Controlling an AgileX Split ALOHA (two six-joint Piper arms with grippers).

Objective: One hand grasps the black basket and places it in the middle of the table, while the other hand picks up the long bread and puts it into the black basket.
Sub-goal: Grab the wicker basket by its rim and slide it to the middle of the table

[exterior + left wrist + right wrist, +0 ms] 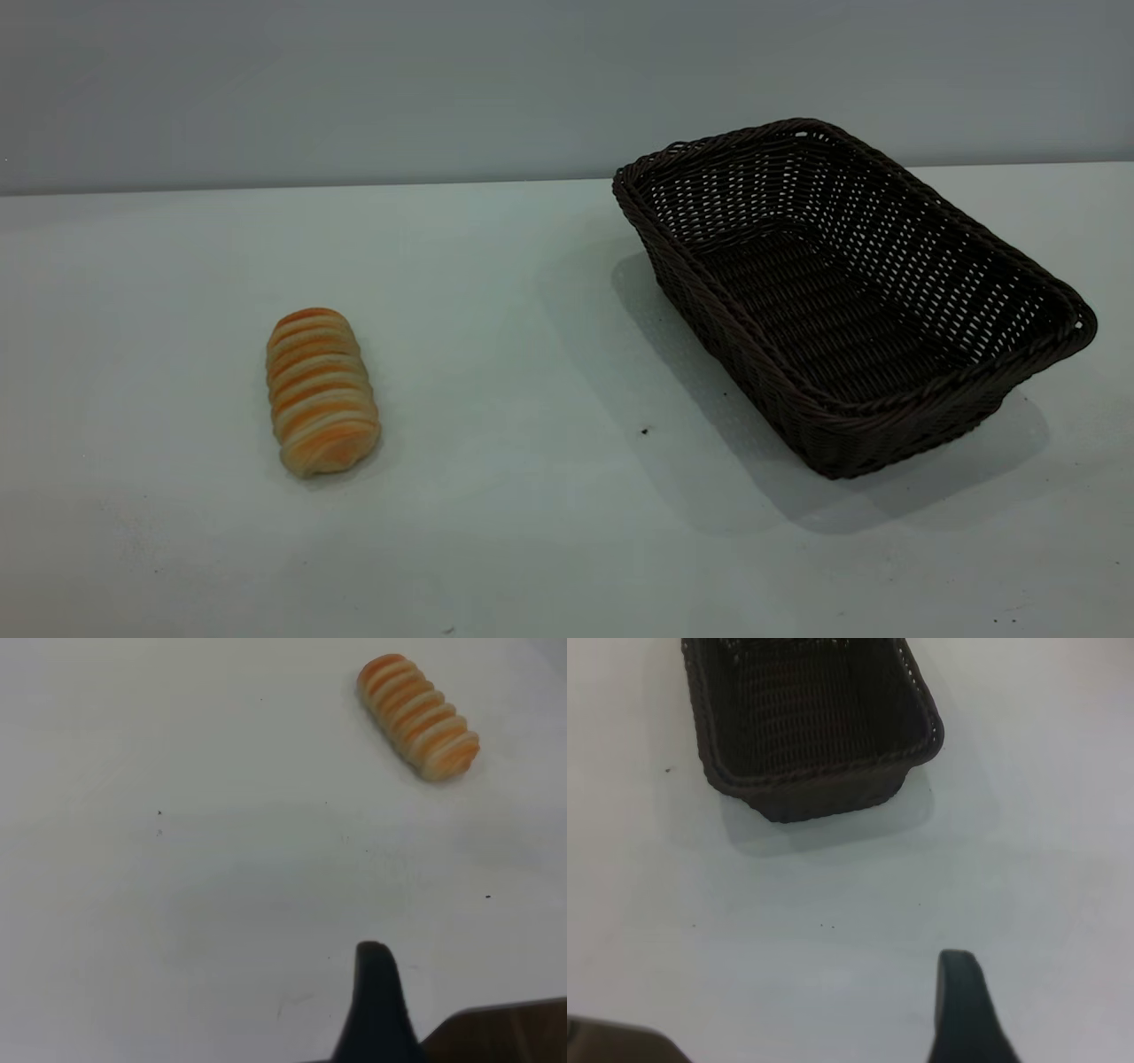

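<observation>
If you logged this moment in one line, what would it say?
basket: empty, table's right | bread: on table, left, untouched | left gripper: above table, short of bread | right gripper: short of basket

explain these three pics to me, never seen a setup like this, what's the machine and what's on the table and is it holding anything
This is a two-armed robot at a table. The wide picture comes from a camera outside the rig; neither arm shows in it. On the left lies the long bread, a striped orange and cream roll. On the right stands the black basket, woven, nothing inside.

The other two pictures come from cameras mounted on the robot's wrists, looking down past the grippers. The left wrist view shows the bread farther off, and a dark finger of the left gripper at the edge. The right wrist view shows one end of the basket and a dark finger of the right gripper.

Nothing is held: both things lie untouched, apart from each other.
</observation>
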